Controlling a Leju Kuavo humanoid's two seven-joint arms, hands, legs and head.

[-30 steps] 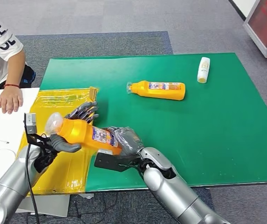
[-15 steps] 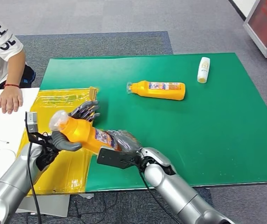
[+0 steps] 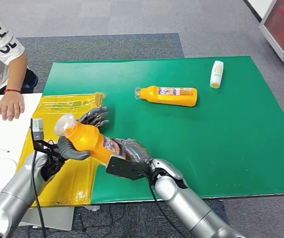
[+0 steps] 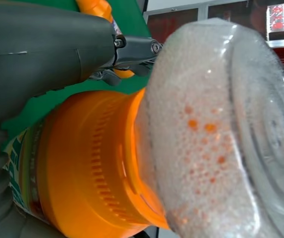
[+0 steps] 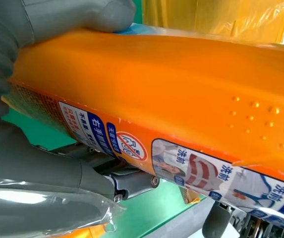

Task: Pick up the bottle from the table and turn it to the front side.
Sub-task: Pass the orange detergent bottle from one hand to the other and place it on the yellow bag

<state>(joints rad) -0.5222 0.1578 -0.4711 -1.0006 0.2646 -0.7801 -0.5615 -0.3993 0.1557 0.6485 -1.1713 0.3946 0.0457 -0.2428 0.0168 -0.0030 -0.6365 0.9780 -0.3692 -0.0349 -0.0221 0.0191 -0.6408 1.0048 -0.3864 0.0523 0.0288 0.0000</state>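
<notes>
Comparing with a second ago, I see the orange bottle (image 3: 89, 141) tipped more steeply, its clear cap (image 3: 64, 124) now higher and nearer the far side of the surface (image 3: 226, 134), while both arms have edged forward with it. The bottle is off the surface, held over the seam where the yellow plastic sheet (image 3: 58, 106) meets the green mat. My left robot hand (image 3: 73, 144) is open around the neck end, thumb under it and dark fingers (image 3: 95, 115) spread behind; my right robot hand (image 3: 133, 151) grips the base end, wrapped in a clear film.

The base of the bottle is hidden by the right robot hand, and I cannot read the label (image 5: 193, 168) beyond blue and white print along one edge. The left wrist view is blurred at the cap, which looks frosted with bubbles inside.

The bottle body is smooth, flattish orange plastic with small raised dots and a ribbed collar (image 4: 95, 163). A second orange bottle (image 3: 168, 95) lies flat on the mat, a small white bottle (image 3: 216, 74) well beyond it. A person's hand (image 3: 10, 105) rests on a white top beside the sheet.
</notes>
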